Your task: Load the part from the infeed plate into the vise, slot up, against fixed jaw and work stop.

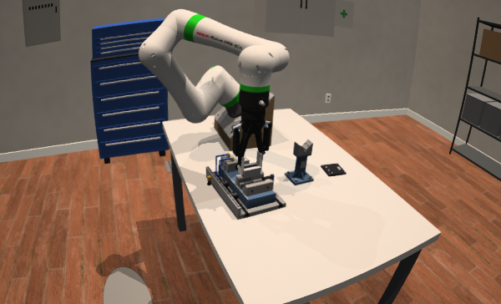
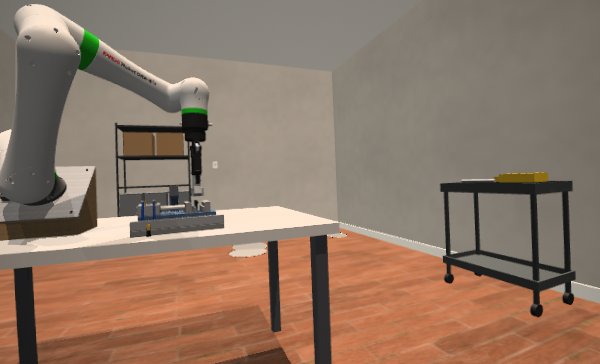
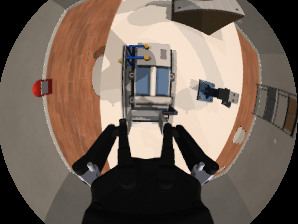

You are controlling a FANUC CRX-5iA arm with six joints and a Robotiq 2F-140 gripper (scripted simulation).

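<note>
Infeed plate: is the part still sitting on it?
No. In the top view the dark infeed plate lies bare right of the V-block, nothing on it.
</note>
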